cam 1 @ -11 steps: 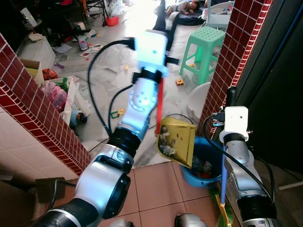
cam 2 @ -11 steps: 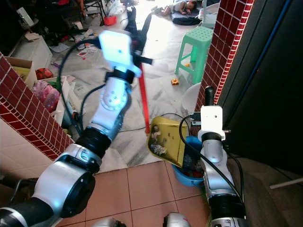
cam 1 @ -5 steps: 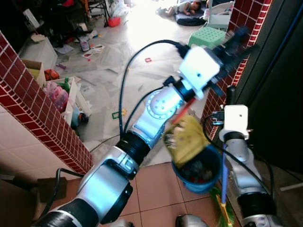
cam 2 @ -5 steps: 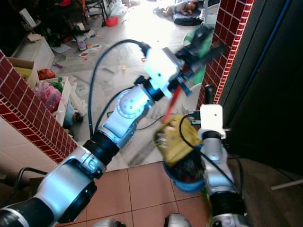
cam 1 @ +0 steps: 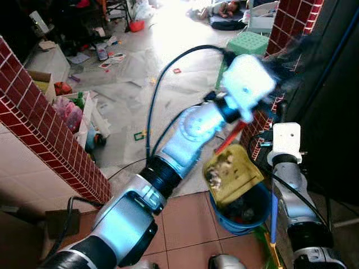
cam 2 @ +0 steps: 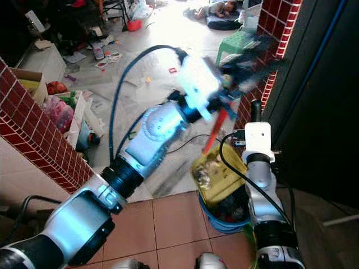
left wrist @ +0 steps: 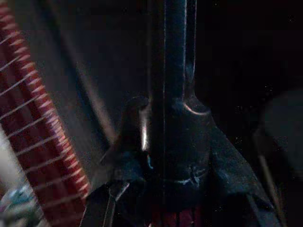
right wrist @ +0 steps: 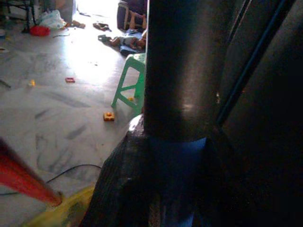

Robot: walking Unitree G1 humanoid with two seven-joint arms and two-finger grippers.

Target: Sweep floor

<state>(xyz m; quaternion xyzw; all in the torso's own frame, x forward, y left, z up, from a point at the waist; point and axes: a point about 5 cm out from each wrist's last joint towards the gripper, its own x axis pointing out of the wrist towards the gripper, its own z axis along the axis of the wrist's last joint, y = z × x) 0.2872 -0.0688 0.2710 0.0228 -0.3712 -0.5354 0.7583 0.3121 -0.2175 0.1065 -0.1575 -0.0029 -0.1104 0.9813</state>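
Left eye view is looking down over a doorway between two red-brick pillars, where terracotta tiles are giving way to a pale marble floor running off toward twelve o'clock. The left arm is reaching across to about one o'clock, its left gripper blurred against the dark wall; its fingers are wrapped on the red handle of a yellow dustpan. The pan is hanging tilted, with scraps of dirt lying in it, directly over a blue bucket that is sitting on the tiles at about five o'clock. The right gripper is clamping the blue shaft of a broom, which is standing upright just beside the bucket at roughly four o'clock, its green and yellow bristles at the bottom edge.

Out on the marble the room is lying in disorder: toys and papers are scattered at eleven o'clock, a cardboard box and a heap of bags are crowding the left pillar at nine o'clock, and a green plastic stool is standing at one o'clock. A person is lying on the floor far off at twelve o'clock, in bright glare.
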